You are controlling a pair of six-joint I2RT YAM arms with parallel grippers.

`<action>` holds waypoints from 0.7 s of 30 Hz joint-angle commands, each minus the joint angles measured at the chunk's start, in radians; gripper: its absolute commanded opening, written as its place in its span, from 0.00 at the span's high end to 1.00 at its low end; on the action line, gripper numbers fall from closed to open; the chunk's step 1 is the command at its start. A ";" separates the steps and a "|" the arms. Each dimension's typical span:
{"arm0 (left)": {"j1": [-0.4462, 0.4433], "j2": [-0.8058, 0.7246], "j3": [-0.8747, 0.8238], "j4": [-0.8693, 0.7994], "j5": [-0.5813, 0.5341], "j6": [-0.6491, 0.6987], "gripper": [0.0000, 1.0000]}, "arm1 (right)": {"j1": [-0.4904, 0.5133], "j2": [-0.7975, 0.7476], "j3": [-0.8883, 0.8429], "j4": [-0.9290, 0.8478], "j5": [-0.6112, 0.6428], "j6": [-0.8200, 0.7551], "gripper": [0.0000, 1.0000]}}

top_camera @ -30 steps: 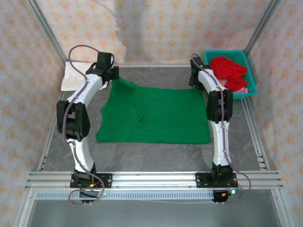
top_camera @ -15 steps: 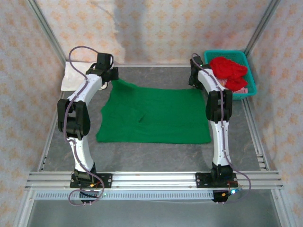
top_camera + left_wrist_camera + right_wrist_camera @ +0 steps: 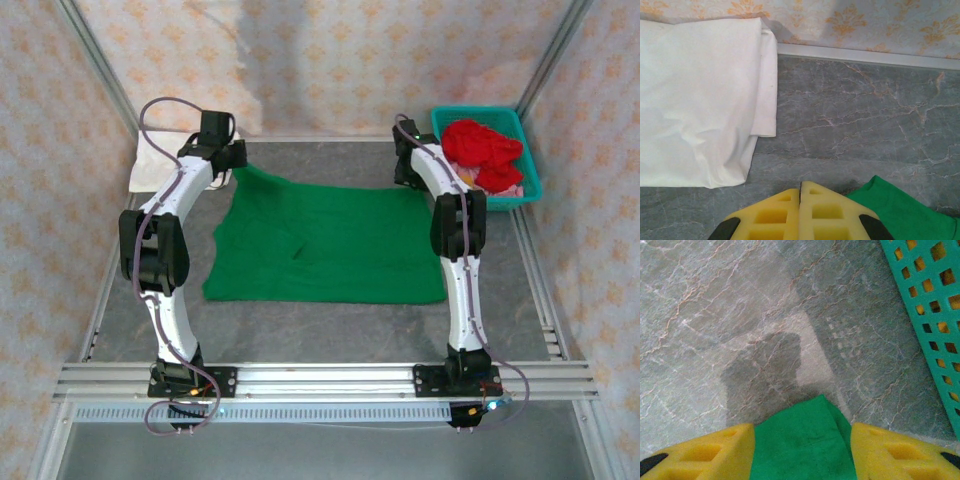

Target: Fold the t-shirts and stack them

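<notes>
**Left side.** A folded white t-shirt (image 3: 695, 100) lies flat on the table (image 3: 865, 115), ahead of the left gripper (image 3: 800, 187) and off to its left, against the back wall. It is kept apart from the gripper by bare table.

**Left gripper.** The gripper is clenched. Its two yellow fingers (image 3: 775, 215) are pressed together along their full visible length, and no gap is seen at the seam. The far left corner of the green t-shirt (image 3: 325, 245) is found just beside the outer edge of the right-hand finger and passes beneath it. No cloth is seen between the pads, but that corner is pinched.

**Centre.** The green t-shirt is spread flat between the two arms. Its far corners reach up to the two grippers, and its near hem lies towards the arm bases.

**Right gripper.** The fingers of the right gripper (image 3: 802, 427) are held apart, unclenched. The far right corner of the green t-shirt lies in the gap and reaches both inner faces. Its tip projects slightly ahead of the fingertips. A dark shadow is cast on the table directly ahead of that tip.

**Right side.** A teal basket (image 3: 925, 315) with a perforated wall stands ahead of the right gripper and off to its right, apart from it. Crumpled red t-shirts (image 3: 480, 145) are heaped inside the basket.
</notes>
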 commanded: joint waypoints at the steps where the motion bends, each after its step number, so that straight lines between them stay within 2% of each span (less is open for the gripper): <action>1: 0.022 -0.084 -0.027 0.015 -0.053 -0.016 1.00 | 0.007 -0.055 0.028 -0.041 0.025 -0.002 0.46; 11: 0.076 -0.099 -0.064 0.023 -0.039 -0.009 1.00 | 0.012 -0.044 0.022 -0.010 -0.037 0.021 0.44; 21: 0.076 -0.020 -0.009 -0.001 0.021 -0.019 1.00 | 0.013 0.027 0.086 0.021 -0.179 0.053 0.44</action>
